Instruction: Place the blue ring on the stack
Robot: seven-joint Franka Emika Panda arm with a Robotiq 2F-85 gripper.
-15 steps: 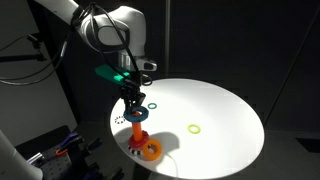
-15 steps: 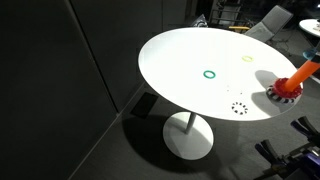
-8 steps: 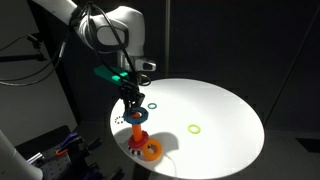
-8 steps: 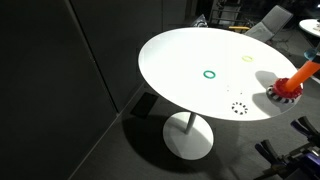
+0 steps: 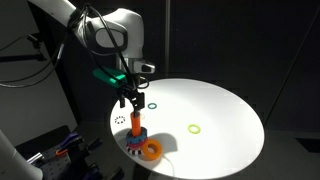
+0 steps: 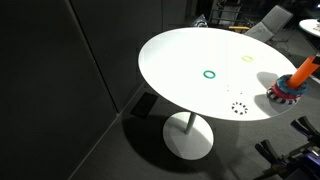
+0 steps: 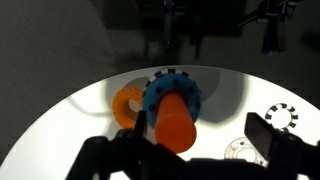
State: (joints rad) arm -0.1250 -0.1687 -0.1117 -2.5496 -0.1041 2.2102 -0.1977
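The blue ring (image 7: 170, 92) sits low around the orange-red peg of the stack (image 7: 175, 125), free of the fingers. In an exterior view the blue ring (image 5: 136, 139) rests near the base of the stack (image 5: 135, 127). My gripper (image 5: 130, 100) hangs just above the peg top, open. In the wrist view my gripper (image 7: 200, 130) has its dark fingers spread on either side of the peg, with nothing between them but the peg tip. At the right edge of an exterior view the stack (image 6: 291, 86) shows with a blue band near its base.
A thick orange ring (image 5: 151, 150) lies on the white round table (image 5: 225, 110) beside the stack's base. A thin green ring outline (image 5: 153, 104), a yellow-green ring outline (image 5: 194, 128) and a dotted circle mark (image 5: 121, 119) lie flat on the table. The table edge runs close in front of the stack.
The jaws have opened and let go of the blue ring. The ring has slid down the peg to the base, and the gripper stands a little higher.
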